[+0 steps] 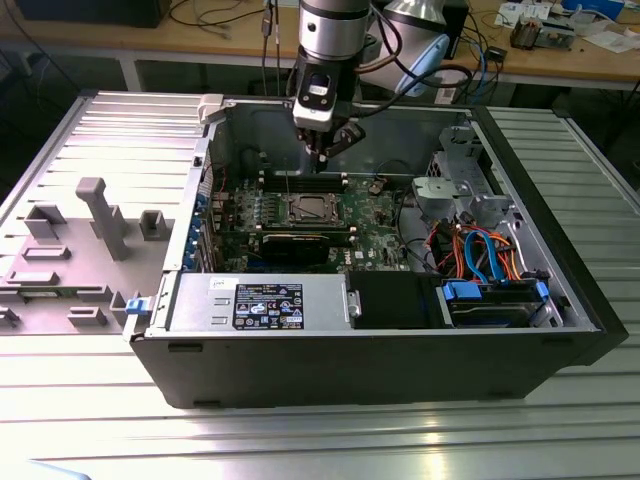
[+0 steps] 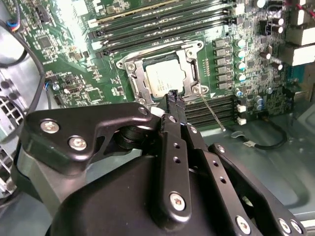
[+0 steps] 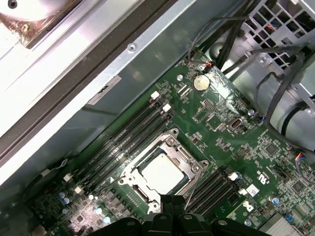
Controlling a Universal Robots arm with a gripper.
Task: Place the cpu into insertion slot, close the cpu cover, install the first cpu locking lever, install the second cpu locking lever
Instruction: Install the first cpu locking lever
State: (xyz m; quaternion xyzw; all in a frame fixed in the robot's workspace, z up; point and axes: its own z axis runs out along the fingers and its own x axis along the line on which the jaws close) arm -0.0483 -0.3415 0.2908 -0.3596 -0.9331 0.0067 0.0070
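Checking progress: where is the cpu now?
In the first wrist view the cpu sits in the insertion slot, between two banks of memory slots.

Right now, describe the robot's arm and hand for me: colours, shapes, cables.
The silver-grey cylindrical arm has a pale blue joint cap, and black cables loop behind it. A white-and-black block sits at the wrist. The matte black hand is built of angular linkage plates with rounded ends, fastened by silver screws.
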